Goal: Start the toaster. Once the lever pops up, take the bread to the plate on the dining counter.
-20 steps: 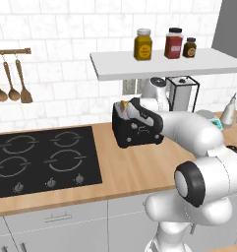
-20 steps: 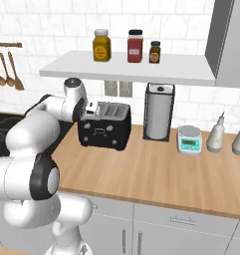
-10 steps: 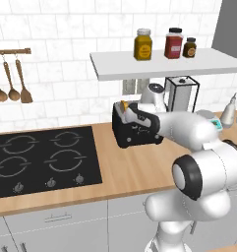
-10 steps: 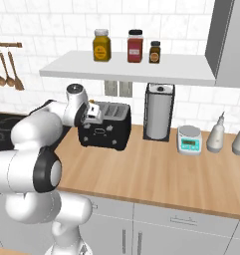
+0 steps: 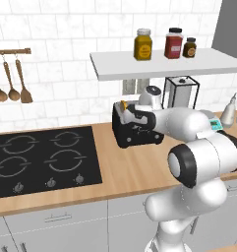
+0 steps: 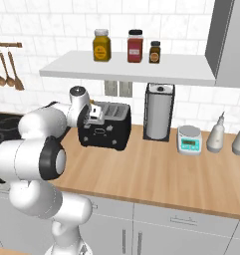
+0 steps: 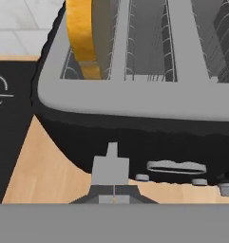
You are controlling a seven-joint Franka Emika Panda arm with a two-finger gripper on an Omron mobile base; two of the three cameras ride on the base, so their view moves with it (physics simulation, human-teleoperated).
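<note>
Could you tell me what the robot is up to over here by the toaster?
The arm has reached over the wooden worktop to the black toaster, which stands against the tiled wall beside the hob. Its gripper is shut and sits at the toaster's front face, just by the grey lever. A slice of bread stands upright in one slot, its golden crust sticking out above the top. The other slots are empty. Nothing is held.

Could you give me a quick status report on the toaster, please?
Gripper shut, at the toaster's lever. Bread in left slot. Nothing in the way.
</note>
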